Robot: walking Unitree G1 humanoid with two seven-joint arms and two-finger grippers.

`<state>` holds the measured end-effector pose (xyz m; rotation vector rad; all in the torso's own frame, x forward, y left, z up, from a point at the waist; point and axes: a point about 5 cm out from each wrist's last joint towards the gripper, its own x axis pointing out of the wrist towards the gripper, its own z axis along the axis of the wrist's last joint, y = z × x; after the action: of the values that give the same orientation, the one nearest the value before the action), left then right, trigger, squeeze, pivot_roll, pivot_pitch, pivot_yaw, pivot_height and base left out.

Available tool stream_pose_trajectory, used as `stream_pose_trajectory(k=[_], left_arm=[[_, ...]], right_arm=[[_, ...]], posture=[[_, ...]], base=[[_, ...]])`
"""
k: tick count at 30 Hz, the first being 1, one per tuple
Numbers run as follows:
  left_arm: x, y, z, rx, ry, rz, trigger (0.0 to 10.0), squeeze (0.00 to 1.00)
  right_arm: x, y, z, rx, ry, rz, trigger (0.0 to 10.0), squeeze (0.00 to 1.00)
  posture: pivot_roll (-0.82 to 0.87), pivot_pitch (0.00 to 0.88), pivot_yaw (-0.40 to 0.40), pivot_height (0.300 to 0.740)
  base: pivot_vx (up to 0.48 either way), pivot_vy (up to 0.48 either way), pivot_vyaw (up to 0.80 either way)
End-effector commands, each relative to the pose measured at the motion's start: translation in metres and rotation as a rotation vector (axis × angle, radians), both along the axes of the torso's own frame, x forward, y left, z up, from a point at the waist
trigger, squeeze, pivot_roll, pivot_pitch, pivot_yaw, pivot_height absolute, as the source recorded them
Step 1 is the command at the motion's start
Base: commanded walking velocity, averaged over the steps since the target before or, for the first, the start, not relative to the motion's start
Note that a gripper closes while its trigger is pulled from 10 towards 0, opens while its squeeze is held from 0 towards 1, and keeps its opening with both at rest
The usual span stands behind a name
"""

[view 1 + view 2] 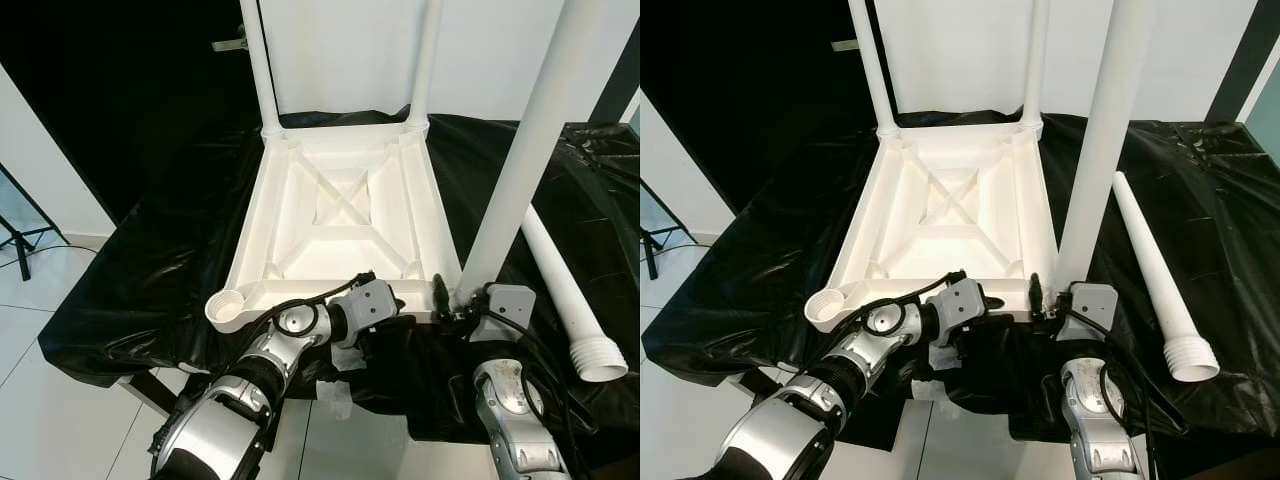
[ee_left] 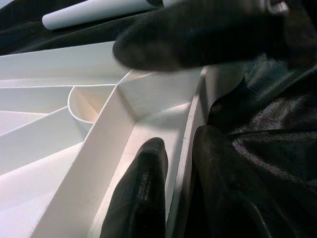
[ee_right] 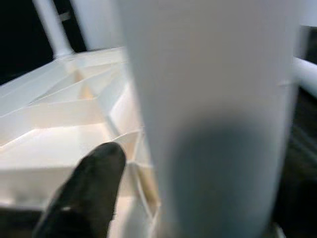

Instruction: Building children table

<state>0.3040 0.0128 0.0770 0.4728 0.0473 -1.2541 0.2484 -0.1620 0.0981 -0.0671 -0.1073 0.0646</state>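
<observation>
While the white children's table top point(image 1: 335, 215) lies upside down on the desk point(image 1: 150, 270), which is draped in black plastic sheeting, two white legs point(image 1: 258, 65) stand upright in its far corner sockets. A third leg point(image 1: 525, 150) stands in the near right corner, and the right hand point(image 1: 440, 292) sits at its base; the right wrist view shows one black finger point(image 3: 86, 191) beside the leg with the leg close against it, but whether the fingers actually clamp it I cannot tell. The left hand point(image 2: 171, 163) is at the near edge of the table top, its two fingers straddling the rim wall, one inside the frame and one outside against the black sheet, closed onto that rim. The near left socket point(image 1: 228, 305) is empty. A fourth leg point(image 1: 570, 300) lies loose on the sheeting to the right, well apart from the socket.
</observation>
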Motion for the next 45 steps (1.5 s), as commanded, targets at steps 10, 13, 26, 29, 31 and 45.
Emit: stream_pose_trajectory(k=[10, 13, 26, 29, 31, 45], left_arm=[[-0.013, 0.014, -0.038, 0.124, 0.135, 0.072, 10.0, 0.00], [-0.013, 0.014, -0.037, 0.121, 0.135, 0.072, 10.0, 0.00], [-0.013, 0.016, -0.037, 0.128, 0.133, 0.071, 10.0, 0.00], [-0.013, 0.016, -0.037, 0.129, 0.132, 0.070, 10.0, 0.00], [-0.013, 0.016, -0.037, 0.130, 0.132, 0.069, 10.0, 0.00], [-0.014, 0.016, -0.038, 0.131, 0.133, 0.066, 10.0, 0.00]], right_arm=[[-0.005, 0.016, -0.007, -0.180, 0.122, 0.511, 8.7, 0.00], [-0.007, 0.008, -0.008, -0.219, 0.164, 0.598, 1.8, 0.00], [-0.003, 0.001, -0.009, -0.199, 0.145, 0.535, 0.0, 0.00], [0.003, 0.002, -0.002, -0.145, 0.039, 0.341, 0.0, 0.00], [0.000, 0.005, 0.003, -0.076, -0.044, 0.168, 0.0, 0.00], [0.002, -0.007, -0.007, 0.056, 0.008, -0.227, 0.0, 0.00]], posture=[[-0.11, 0.000, 0.054, 0.740], [-0.11, 0.000, 0.054, 0.740], [-0.11, 0.000, 0.062, 0.740], [-0.10, 0.000, 0.061, 0.740], [-0.10, 0.000, 0.061, 0.740], [-0.11, 0.000, 0.060, 0.740]], base=[[0.000, 0.000, 0.00], [0.000, 0.000, 0.00], [0.000, 0.000, 0.00], [0.000, 0.000, 0.00], [0.000, 0.000, 0.00], [0.000, 0.000, 0.00]])
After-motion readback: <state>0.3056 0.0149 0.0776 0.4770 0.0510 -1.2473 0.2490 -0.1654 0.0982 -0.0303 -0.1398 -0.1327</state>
